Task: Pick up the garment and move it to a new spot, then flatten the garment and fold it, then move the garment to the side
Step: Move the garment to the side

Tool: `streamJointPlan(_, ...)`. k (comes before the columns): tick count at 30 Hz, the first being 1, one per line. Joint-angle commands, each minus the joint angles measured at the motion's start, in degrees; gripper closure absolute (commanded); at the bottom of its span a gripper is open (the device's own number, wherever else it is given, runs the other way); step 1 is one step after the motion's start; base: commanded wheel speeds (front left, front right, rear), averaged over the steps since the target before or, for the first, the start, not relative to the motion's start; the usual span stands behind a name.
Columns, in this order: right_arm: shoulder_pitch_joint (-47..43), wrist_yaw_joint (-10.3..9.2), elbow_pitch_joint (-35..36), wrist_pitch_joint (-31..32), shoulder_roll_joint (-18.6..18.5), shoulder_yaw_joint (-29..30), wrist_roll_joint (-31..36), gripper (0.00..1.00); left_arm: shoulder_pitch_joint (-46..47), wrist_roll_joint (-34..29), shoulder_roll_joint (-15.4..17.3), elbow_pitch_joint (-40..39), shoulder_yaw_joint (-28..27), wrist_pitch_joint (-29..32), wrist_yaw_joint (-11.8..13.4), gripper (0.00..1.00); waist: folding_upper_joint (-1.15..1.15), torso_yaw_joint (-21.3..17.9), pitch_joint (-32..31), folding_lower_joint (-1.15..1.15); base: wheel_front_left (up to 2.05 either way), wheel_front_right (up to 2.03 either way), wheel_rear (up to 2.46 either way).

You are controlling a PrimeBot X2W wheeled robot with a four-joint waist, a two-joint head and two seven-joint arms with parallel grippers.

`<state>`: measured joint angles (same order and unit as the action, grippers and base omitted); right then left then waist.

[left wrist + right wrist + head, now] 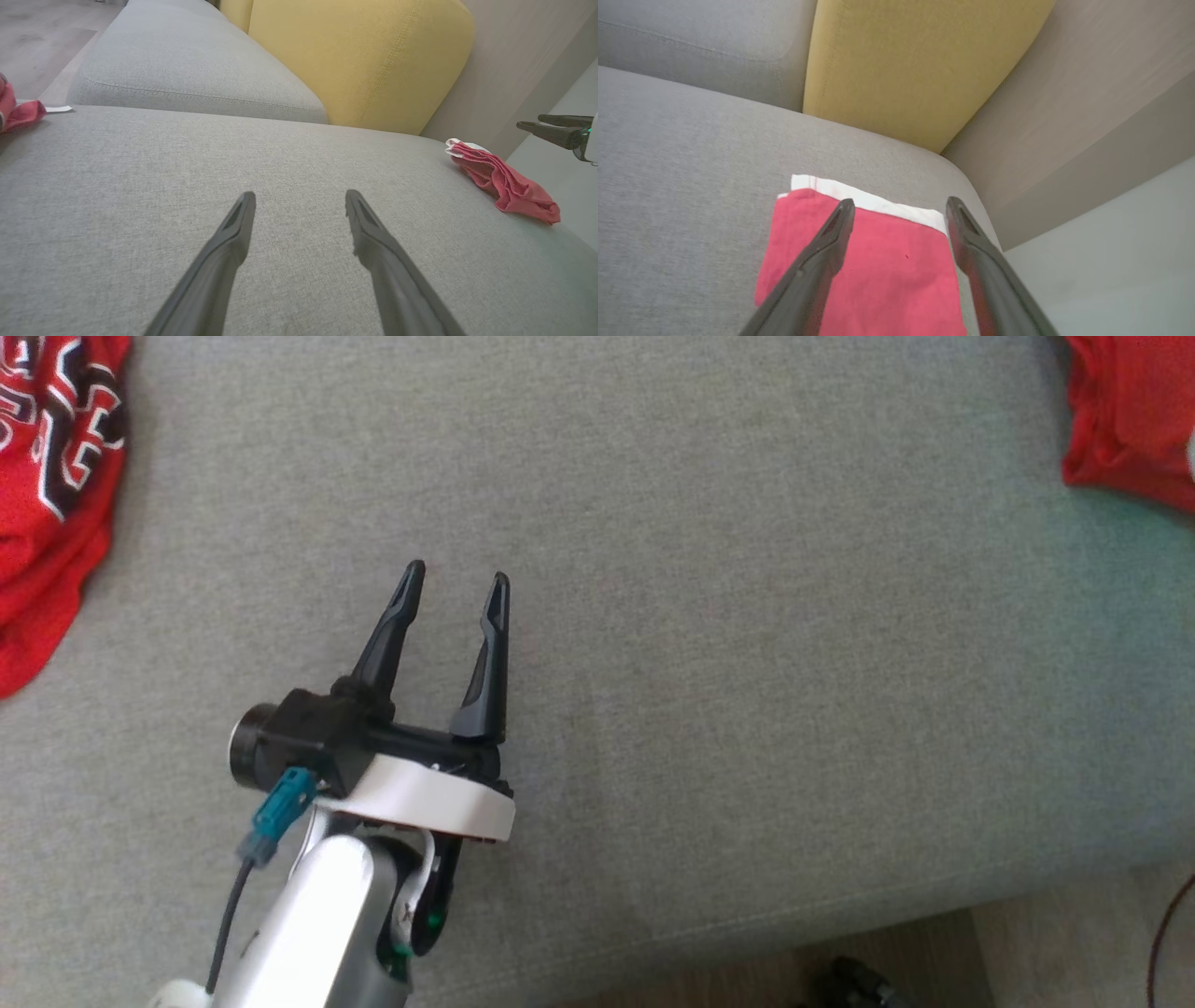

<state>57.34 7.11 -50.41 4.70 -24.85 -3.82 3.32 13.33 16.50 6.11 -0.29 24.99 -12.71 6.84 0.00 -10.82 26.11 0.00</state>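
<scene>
Clerk: While hovering low over the grey woven sofa seat cushion (747,616): left gripper (457,571), long dark fingers spread wide, holding nothing. Reason for pose?

Checker: Likely parked clear of cloth, ready to reach. Next item.

Clerk: Entered next: garment (51,457), red short-sleeved jersey T-shirt with black-and-white lettering; rumpled, lettering up, on the seat far to the left, well apart from both grippers. Small white care label (58,109) lying flat just beside it.

Checker: Not flattened, not folded, by the look of it. Hence presumably awaiting pickup. Right side?

Clerk: Listed third: right gripper (899,203), fingers apart, poised over a smaller red cloth piece with white trim (878,270); gripping nothing. Contact with that cloth: cannot tell.

Checker: Placement of that piece?

Clerk: Folded, at the seat's far right corner, near the mustard-yellow upholstered back cushion (364,60). Seemingly kept aside to leave the middle free as working room.

Checker: Noted: wide bare middle, good for spreading the jersey.
</scene>
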Motion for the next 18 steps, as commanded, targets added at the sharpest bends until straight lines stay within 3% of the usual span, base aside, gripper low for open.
streamJointPlan(1,1.40,0.37,1.84,-1.16,0.13,0.05,0.35,0.00,1.59,0.46,0.50,-1.61,-1.58,-0.16,0.21,0.00,0.00,0.28,-0.46,0.00,0.00,0.00,0.00)
streamJointPlan(11,-2.19,0.37,4.61,-7.73,6.81,-0.01,-2.57,0.00,0.45,2.89,-0.22,1.35,-3.84,-1.55,0.74,0.00,0.00,3.38,-7.35,0.00,0.00,0.00,0.00)
streamJointPlan(18,-11.77,0.37,8.32,-12.04,13.41,0.84,-4.86,0.00,-2.40,5.19,-1.08,5.42,-7.16,-2.19,1.30,0.00,0.00,6.98,-16.02,0.00,0.00,0.00,0.00)
